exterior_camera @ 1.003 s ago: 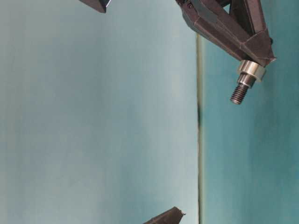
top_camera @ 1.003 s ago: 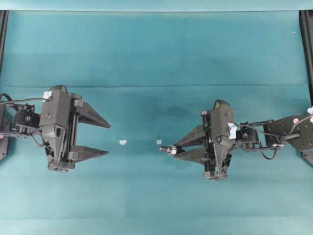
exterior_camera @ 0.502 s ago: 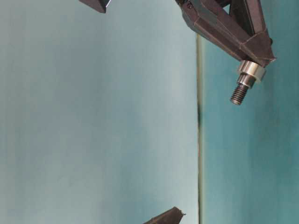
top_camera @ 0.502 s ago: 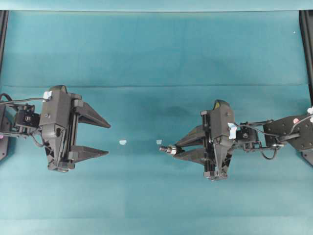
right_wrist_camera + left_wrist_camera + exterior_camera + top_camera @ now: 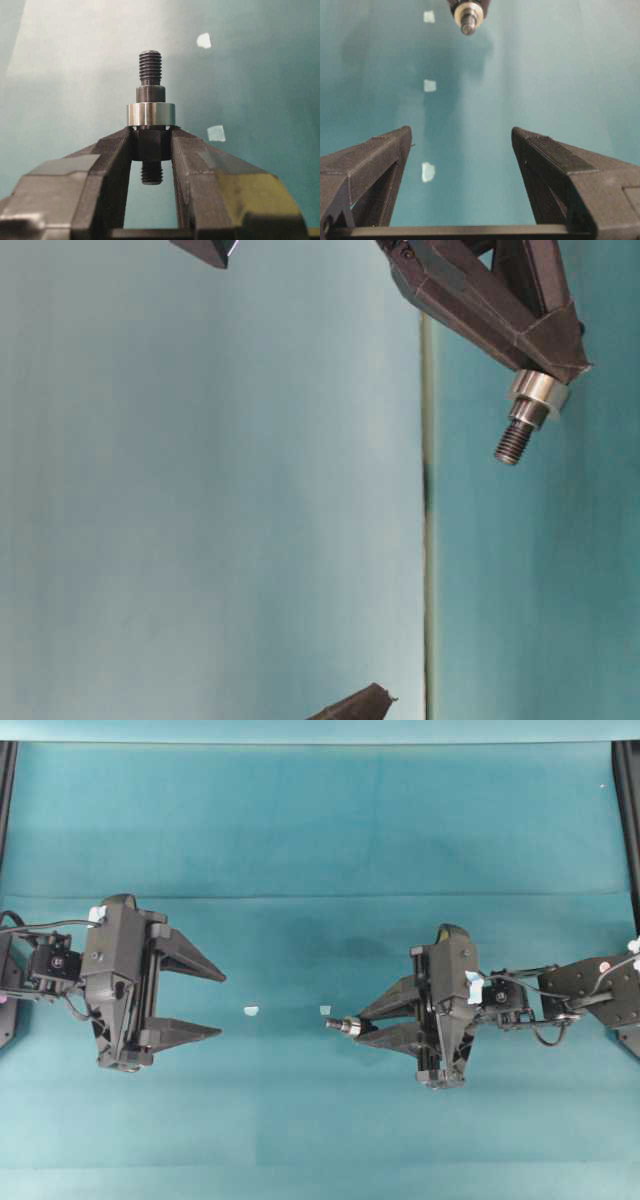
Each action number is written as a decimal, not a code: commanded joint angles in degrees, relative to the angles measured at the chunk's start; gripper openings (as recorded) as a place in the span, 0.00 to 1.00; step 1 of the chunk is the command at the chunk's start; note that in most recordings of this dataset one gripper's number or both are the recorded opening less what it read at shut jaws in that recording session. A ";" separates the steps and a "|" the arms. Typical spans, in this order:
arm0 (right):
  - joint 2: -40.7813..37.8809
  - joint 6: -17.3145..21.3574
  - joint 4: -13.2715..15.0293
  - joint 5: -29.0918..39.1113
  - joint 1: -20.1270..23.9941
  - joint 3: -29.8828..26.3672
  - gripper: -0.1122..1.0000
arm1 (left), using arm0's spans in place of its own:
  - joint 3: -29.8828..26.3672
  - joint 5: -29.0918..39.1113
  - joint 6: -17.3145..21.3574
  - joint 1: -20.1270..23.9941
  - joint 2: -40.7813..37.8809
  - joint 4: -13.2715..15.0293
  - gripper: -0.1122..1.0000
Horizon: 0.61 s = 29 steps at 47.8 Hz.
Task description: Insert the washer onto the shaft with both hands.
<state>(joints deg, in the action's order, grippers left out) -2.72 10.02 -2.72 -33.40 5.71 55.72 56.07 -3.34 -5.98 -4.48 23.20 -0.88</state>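
My right gripper point(image 5: 152, 145): fingers clamp the shaft point(image 5: 150, 92); wrist view shows the washer point(image 5: 150, 114) seated. My left gripper point(image 5: 215, 1002): fingers spread, empty. Table-level view crops both.

Teal cloth-covered table point(image 5: 320, 830), faintly creased in horizontal bands across the overhead view, with a darker smudge near the middle. Two small white tape bits point(image 5: 251, 1011) point(image 5: 325, 1010) flat on the cloth near the centre, side by side and apart. A third bit visible from the left wrist view point(image 5: 427, 171). Black rails at both side edges.
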 commanded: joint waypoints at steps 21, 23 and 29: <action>0.26 0.44 -0.26 -0.35 0.00 -0.88 0.10 | -0.70 0.26 -0.18 -0.09 0.26 0.00 0.89; 0.26 0.44 -0.26 -0.35 0.09 -0.79 0.10 | -0.62 0.35 -0.18 -0.09 0.26 0.00 0.89; 0.35 0.44 -0.26 -0.35 0.09 -0.79 0.10 | -0.62 0.35 -0.18 -0.09 0.26 0.00 0.89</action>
<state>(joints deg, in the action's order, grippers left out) -2.72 10.02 -2.90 -33.40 5.71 55.72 56.07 -2.72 -6.06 -4.39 23.29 -0.88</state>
